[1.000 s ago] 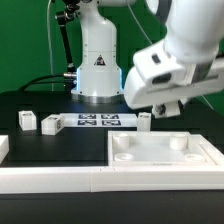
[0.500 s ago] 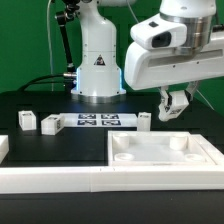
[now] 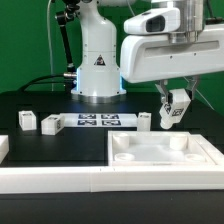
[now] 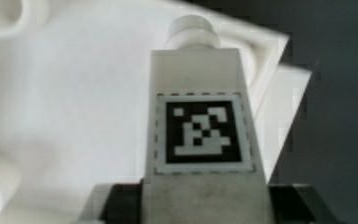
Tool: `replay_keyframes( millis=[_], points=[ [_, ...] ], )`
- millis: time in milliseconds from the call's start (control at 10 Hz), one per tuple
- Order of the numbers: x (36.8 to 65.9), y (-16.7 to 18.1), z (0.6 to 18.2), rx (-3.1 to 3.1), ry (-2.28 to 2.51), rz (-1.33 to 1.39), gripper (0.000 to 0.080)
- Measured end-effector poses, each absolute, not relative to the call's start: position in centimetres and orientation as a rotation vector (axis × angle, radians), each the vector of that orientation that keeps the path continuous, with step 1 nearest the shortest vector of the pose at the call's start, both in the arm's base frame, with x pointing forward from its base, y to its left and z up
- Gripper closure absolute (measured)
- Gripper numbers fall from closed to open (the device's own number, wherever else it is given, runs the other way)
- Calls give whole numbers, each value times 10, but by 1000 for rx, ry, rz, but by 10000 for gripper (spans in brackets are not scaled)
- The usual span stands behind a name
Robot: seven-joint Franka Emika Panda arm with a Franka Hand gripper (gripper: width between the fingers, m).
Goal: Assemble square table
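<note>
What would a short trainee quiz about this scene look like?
1. True or false: the tool is empty.
2. How many loose legs stand on the black table?
3. The held leg hangs above: A) the marker board, B) the slab, C) the arm's base.

Key: 1. False, it grips a leg. 2. Three. 3. B, the wrist view shows the slab behind the leg.
</note>
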State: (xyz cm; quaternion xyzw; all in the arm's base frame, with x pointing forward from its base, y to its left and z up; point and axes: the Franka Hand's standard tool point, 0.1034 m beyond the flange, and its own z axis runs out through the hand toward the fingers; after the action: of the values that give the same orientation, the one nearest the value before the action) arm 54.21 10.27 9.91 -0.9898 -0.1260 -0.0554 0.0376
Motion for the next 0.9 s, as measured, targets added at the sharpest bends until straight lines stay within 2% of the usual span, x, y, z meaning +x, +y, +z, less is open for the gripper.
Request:
replay_keyframes(
  millis=[300,600,900],
  points=[
    [543,97,96,-3023,-393,-433,508],
    [576,101,107,-3013,-372,-452,508],
    [573,101,104,-3014,-375,-443,508]
  ],
)
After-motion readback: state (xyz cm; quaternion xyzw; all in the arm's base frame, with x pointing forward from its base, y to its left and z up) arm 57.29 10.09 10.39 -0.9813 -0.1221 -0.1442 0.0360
